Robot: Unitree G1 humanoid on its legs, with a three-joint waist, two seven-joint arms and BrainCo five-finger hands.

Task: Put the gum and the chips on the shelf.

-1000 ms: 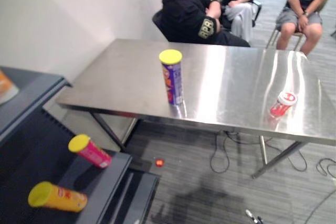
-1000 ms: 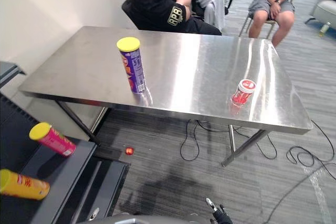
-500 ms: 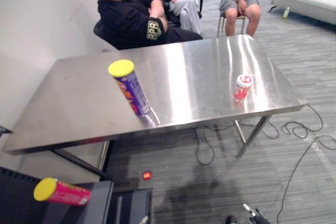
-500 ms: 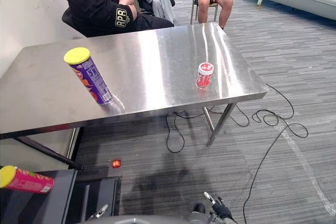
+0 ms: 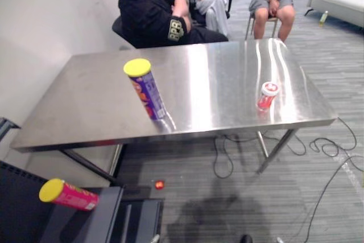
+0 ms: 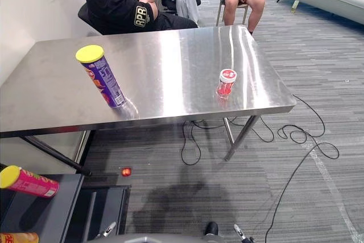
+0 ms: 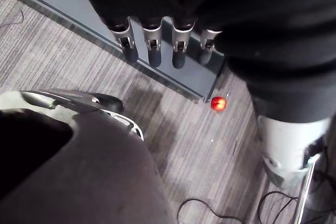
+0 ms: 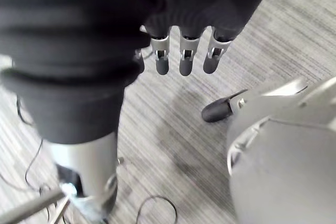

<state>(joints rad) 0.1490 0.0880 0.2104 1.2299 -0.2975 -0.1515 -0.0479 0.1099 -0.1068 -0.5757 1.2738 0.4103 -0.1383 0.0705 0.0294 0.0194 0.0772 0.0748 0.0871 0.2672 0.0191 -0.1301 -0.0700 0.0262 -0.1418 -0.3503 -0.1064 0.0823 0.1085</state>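
Camera shift; pink can (image 5: pixel 69 195), seemingly on shelf (image 5: pixel 91 223)

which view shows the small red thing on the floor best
The left wrist view: the red thing lies close, just off the shelf corner. Both eye views show it as a distant dot on the floor between table and shelf.

table top: wide bare steel (image 6: pixel 170 49) between chips can (image 6: pixel 104 78) at front left and gum tub (image 6: pixel 226 83) at front right, which stand well apart
near edge: faces open floor
far edge: seated people (image 6: pixel 122 7) close it off
shelf: dark board (image 6: pixel 65 200) partly bare; pink can (image 6: pixel 28 180) stands upright on it, orange can (image 6: pixel 17 238) nearer the camera
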